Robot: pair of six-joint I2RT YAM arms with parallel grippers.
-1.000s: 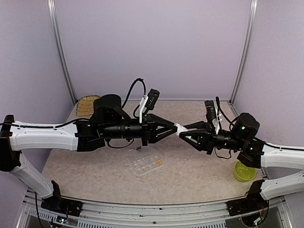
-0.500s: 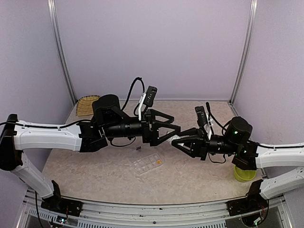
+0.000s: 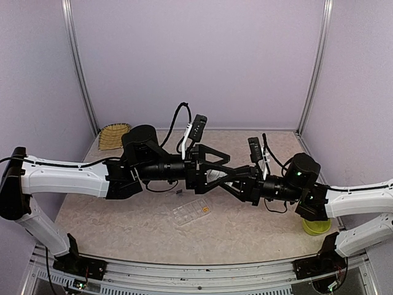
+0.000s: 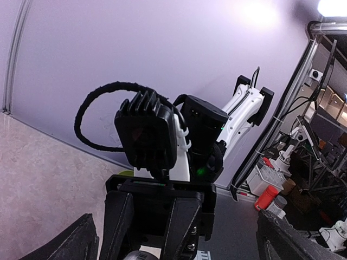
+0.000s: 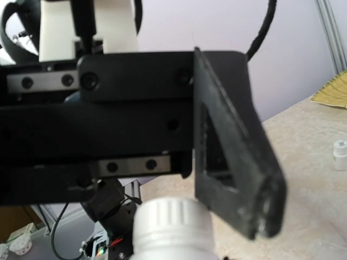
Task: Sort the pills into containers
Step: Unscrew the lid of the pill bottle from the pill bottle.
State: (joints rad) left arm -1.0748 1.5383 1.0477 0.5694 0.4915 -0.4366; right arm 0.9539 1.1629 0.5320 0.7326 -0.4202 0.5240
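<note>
Organizer box awaits below: left claw has just sprung wide, so the white bottle now hangs in right claw alone.

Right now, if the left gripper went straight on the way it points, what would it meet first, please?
Probably the white bottle held in the right gripper, directly ahead; depth is unclear.

Two robot arms are counted: the left arm and the right arm. Two small white bottles are seen: a near white bottle and a far white bottle. One clear organizer box, a few orange pills, one yellow-green bowl and one woven tray are counted.
</note>
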